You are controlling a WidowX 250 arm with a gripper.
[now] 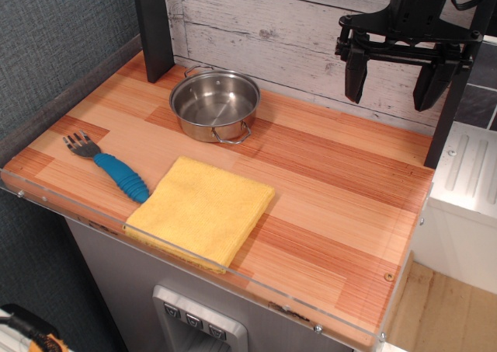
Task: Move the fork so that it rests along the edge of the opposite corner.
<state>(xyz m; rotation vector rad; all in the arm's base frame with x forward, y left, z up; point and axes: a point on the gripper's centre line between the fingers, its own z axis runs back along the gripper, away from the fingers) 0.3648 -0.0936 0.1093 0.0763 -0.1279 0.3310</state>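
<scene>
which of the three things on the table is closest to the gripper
The steel pot. It sits at the back, nearer the raised open gripper than the yellow cloth at the front edge or the blue-handled fork far left.

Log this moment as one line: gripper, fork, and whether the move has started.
gripper: jaws open, raised by back wall | fork: flat at tabletop's near-left corner, beside yellow cloth | move: not yet begun
</scene>
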